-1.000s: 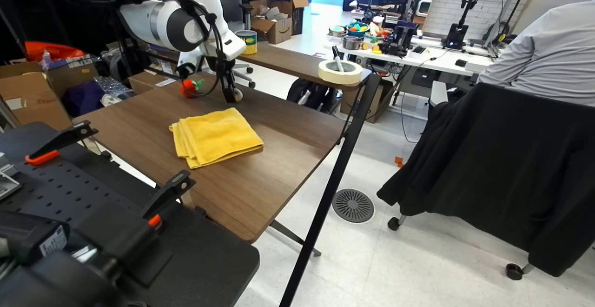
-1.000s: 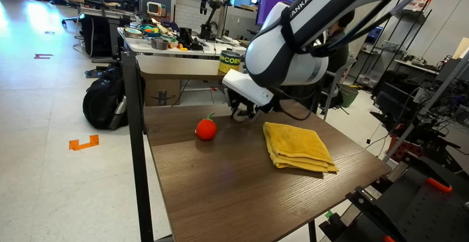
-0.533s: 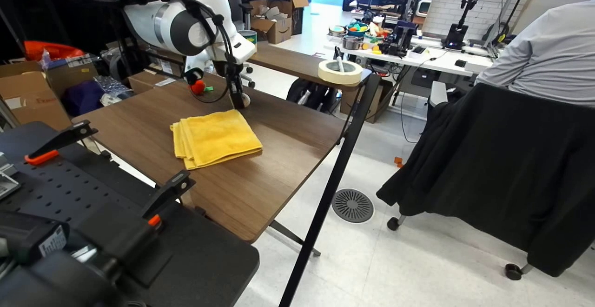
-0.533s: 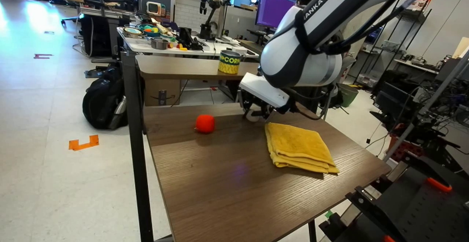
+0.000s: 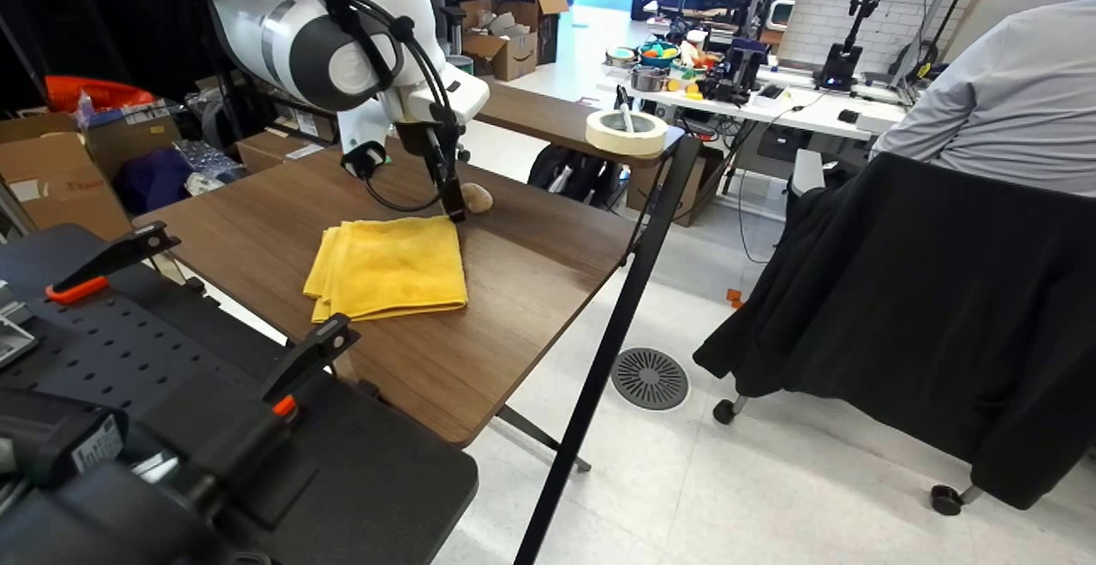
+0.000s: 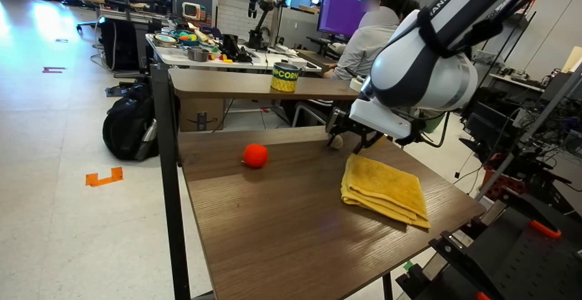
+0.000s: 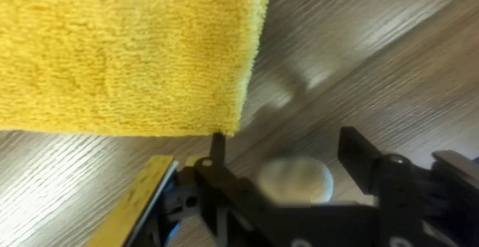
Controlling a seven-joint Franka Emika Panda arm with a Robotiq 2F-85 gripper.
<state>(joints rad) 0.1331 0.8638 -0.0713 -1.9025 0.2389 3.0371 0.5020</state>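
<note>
- Gripper (image 7: 283,136): jaws well apart, nothing held.
- Pale object (image 7: 295,181): on the table (image 6: 282,227), framed between the fingers (image 7: 218,146) in the wrist view, ungripped; outline blurred.
- Cloth (image 7: 131,56): folded, flat on the table, one corner at a fingertip; contact cannot be confirmed.
- Red ball (image 6: 255,156): on the table, well apart from the gripper.
- Can (image 6: 285,78): upright on the shelf (image 6: 218,82) beyond the table.
- Tape roll (image 5: 623,142): on the same shelf, marker (image 5: 628,120) standing in its ring.

Angled down, both exterior views share the yellow cloth (image 6: 386,187) and far desk (image 6: 176,56); the wrist view hangs closest.
</note>
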